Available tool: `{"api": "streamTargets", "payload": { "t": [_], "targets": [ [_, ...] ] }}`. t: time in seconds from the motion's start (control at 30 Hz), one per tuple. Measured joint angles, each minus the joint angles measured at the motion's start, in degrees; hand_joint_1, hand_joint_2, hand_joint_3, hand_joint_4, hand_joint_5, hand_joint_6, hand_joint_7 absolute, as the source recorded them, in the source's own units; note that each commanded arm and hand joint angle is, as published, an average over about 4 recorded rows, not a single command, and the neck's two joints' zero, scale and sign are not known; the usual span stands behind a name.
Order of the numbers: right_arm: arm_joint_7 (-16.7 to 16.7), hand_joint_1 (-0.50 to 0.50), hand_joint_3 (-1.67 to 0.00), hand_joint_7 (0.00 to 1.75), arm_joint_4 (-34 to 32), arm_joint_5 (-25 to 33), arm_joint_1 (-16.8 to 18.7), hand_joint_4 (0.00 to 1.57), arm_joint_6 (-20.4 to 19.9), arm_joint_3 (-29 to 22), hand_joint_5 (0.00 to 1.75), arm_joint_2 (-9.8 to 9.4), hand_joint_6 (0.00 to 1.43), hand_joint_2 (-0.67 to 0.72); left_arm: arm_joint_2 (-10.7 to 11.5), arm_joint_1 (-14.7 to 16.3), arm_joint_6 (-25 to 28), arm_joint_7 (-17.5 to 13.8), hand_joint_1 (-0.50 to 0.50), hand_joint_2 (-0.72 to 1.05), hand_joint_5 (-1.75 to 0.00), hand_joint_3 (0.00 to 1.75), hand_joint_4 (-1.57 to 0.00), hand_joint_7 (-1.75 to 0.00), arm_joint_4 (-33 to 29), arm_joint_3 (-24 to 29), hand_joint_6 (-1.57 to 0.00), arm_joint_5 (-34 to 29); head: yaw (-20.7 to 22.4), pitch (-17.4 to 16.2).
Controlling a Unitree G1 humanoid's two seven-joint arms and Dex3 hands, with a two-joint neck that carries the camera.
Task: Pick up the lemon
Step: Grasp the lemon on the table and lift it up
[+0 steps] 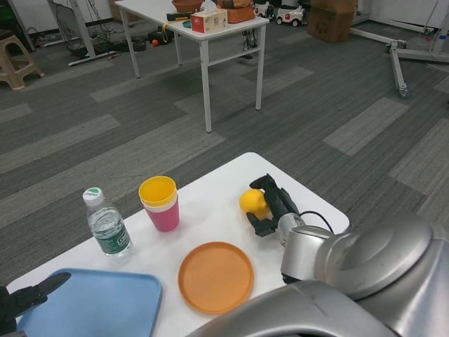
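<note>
The yellow lemon (252, 201) lies on the white table (224, 175) right of centre. My right hand (271, 205) is around its right side, with fingers above and below it and touching it; the lemon still rests on the table. My left hand (24, 298) shows only as dark fingertips at the bottom left, over the edge of the blue tray, holding nothing.
A blue tray (98, 302) lies at the front left, an orange plate (215, 276) in front of the lemon. A pink cup with a yellow cup stacked in it (160, 202) and a water bottle (106, 223) stand to the left. Another table stands beyond on the carpet.
</note>
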Motion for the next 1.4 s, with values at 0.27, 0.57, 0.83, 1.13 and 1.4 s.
{"api": "streamTargets", "payload": {
  "t": [0.27, 0.57, 0.83, 1.13, 1.4],
  "targets": [
    [0.11, -0.46, -1.59, 1.36, 0.6, -0.27, -0.02, 0.0, 0.63, 2.97, 0.8, 0.04, 0.0, 0.0, -0.02, -0.01, 0.0, 0.0, -0.1, -0.28, 0.0, 0.09, 0.0, -0.07, 0.0, 0.01, 0.0, 0.01, -0.01, -0.09],
    [0.17, -0.38, -1.57, 1.47, 0.26, -0.28, 0.03, 0.0, 0.67, 2.9, 0.78, 0.05, 0.04, 0.03, 0.01, 0.0, 0.0, 0.0, -0.1, -0.28, 0.0, 0.09, 0.0, -0.07, -0.07, 0.01, 0.0, 0.01, 0.31, -0.15],
    [0.18, -0.28, -1.45, 1.41, -5.96, -0.38, 2.61, 0.0, 0.07, -2.98, 0.73, -0.39, 0.11, 0.03, 0.24, 0.3, 0.0, 0.0, -0.09, -0.28, 0.0, 0.09, 0.0, -0.07, -0.57, 0.01, 0.0, 0.02, 0.75, 0.23],
    [0.6, -0.25, -1.43, 1.33, -13.16, -1.2, 6.88, 0.03, -1.11, -13.65, 0.68, -0.82, 0.24, -0.07, 0.45, 0.63, 0.0, 0.0, -0.1, -0.28, 0.0, 0.09, 0.0, -0.07, -0.98, 0.04, 0.0, 0.02, 0.73, 1.07],
    [0.77, -0.25, -1.43, 1.27, -17.37, -3.2, 9.19, 0.07, -2.6, -19.07, 0.68, -0.86, 0.31, -0.16, 0.64, 0.71, -0.02, -0.01, -0.09, -0.28, 0.0, 0.09, 0.0, -0.07, -1.11, 0.16, 0.0, 0.02, 0.37, 1.59]
  ]
}}
